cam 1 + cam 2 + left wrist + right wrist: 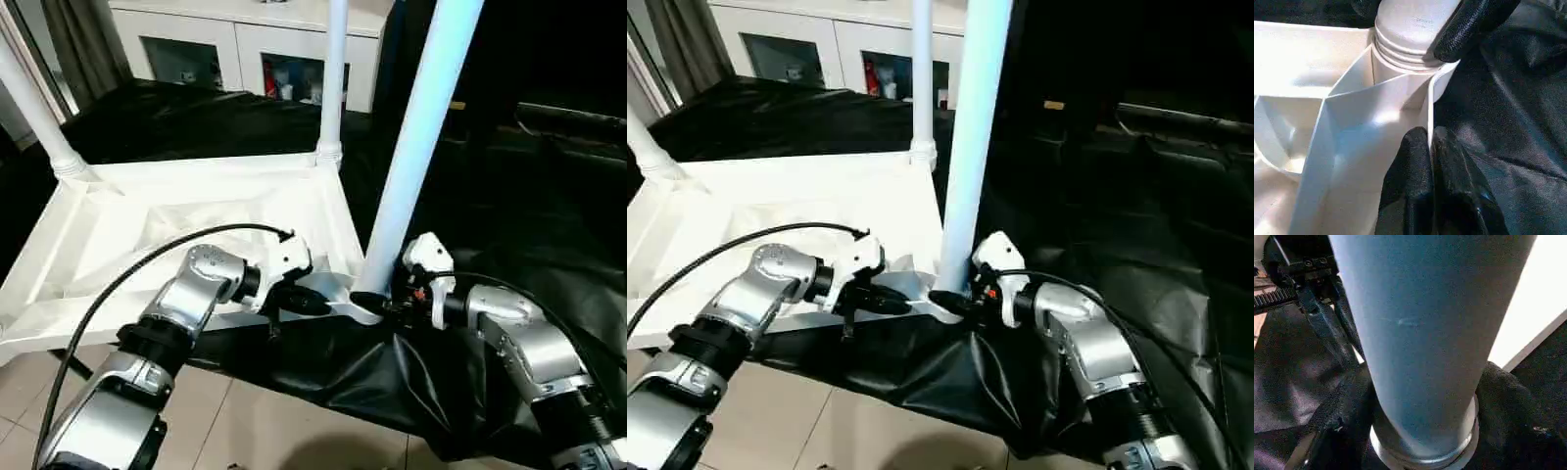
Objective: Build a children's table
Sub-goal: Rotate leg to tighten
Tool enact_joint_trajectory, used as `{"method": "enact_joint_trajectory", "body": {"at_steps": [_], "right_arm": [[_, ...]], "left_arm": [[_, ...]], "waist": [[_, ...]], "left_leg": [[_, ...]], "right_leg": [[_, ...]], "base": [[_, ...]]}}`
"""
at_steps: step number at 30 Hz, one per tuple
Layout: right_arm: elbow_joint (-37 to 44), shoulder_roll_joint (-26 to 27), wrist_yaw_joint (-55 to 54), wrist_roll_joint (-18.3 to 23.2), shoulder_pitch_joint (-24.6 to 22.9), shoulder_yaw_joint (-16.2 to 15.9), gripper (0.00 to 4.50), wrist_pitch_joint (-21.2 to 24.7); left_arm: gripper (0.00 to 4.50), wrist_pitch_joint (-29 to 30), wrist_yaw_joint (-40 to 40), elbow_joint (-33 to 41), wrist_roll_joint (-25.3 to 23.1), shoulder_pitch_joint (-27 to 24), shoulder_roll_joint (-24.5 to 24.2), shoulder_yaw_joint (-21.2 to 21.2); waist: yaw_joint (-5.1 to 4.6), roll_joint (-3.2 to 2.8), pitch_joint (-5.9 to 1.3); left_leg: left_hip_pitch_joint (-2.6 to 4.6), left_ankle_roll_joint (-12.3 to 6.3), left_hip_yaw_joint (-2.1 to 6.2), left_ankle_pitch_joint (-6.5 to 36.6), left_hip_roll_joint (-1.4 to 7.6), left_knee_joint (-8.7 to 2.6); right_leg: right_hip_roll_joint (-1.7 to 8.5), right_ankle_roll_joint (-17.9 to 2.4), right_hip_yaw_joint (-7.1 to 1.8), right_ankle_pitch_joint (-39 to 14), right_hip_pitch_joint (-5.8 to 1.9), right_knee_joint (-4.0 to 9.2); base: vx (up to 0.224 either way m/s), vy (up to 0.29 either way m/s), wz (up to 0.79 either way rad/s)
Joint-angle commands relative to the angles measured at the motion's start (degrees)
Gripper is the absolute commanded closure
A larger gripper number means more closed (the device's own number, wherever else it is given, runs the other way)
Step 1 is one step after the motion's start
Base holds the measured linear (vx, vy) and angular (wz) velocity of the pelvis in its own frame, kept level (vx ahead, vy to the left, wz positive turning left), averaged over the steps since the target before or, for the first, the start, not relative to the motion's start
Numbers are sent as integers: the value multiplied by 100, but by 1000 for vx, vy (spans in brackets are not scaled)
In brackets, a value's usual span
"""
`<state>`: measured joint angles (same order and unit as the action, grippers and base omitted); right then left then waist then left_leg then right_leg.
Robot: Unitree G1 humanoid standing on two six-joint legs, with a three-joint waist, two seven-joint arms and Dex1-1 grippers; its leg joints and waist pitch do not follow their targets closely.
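1. Behind your work stands a white cabinet with glass doors (245,44); nearer you, a large table draped in black cloth (509,245) carries everything.
2. The children's table lies upside down on that cloth, its tabletop (186,235) showing the ribbed underside, with its near edge reaching over the cloth's edge towards you.
3. Three legs stand upright in corner sockets: a far-left leg (34,113), a far-right leg (333,78), and the near-right leg (416,147) right in front of you.
4. Your left gripper (1431,142) is pressed fully closed, fingertips together against the thin rim wall of the tabletop just beside the near-right socket (1410,63). You cannot tell whether the wall is pinched between them.
5. Your right gripper (955,302) sits at the base of the near-right leg, one finger (1474,24) on each side of it just above the socket. From the right wrist view the leg stands between the fingers; you cannot tell whether they press on it.
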<state>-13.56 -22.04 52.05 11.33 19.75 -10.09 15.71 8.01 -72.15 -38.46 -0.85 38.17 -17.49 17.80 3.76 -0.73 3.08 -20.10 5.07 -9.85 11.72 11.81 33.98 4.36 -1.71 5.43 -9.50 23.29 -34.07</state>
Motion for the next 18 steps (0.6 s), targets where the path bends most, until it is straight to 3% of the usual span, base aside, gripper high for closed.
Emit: {"method": "enact_joint_trajectory", "body": {"at_steps": [1, 4, 8, 10, 13, 14, 18], "right_arm": [[-65, 78, -103, -77, -115, -56, 186, 23], [-182, 260, -488, -80, -142, 88, 186, 73], [-445, 838, -1700, -167, -115, 428, 187, 250], [-492, 974, -2006, -201, -90, 500, 187, 304], [-864, 1557, -3401, -519, 110, 705, 187, 326], [-911, 1626, -3547, -546, 137, 730, 187, 322], [-1055, 1883, -3855, -665, 261, 691, 187, 239]], "left_arm": [[450, 35, 96, 172, 99, 67, 53, -74], [450, 79, 454, 32, 12, 134, 180, -110], [450, 143, 1745, -619, -237, 478, 657, -259], [450, 183, 1993, -749, -258, 559, 772, -294], [450, 326, 3139, -1319, -350, 924, 1293, -404], [450, 321, 3255, -1375, -363, 959, 1344, -408], [450, 287, 3500, -1592, -403, 1088, 1517, -425]], "waist": [[20, 41, -406], [10, 45, -400], [14, 40, -383], [16, 51, -392], [-6, 13, -388], [-6, 36, -403], [-6, 13, -407]], "left_leg": [[-24, -455, 6, 571, 125, -358], [-21, -417, 4, 597, 125, -362], [30, -308, -10, 762, 98, -361], [18, -256, 12, 724, 104, -372], [28, -182, 4, 763, 79, -368], [15, -171, 10, 713, 68, -366], [-19, -300, 8, 610, 62, -359]], "right_leg": [[391, -1151, -302, -1162, -387, 371], [391, -1143, -304, -1217, -377, 379], [386, -1000, -297, -1697, -333, 464], [384, -957, -289, -1676, -361, 441], [383, -923, -290, -1762, -335, 472], [385, -897, -287, -1737, -356, 464], [372, -913, -288, -1394, -376, 449]], "base": [[0, 0, 0], [0, 0, 0], [0, 0, 0], [0, 0, 0], [0, 0, 0], [0, 0, 0], [0, 0, 0]]}}
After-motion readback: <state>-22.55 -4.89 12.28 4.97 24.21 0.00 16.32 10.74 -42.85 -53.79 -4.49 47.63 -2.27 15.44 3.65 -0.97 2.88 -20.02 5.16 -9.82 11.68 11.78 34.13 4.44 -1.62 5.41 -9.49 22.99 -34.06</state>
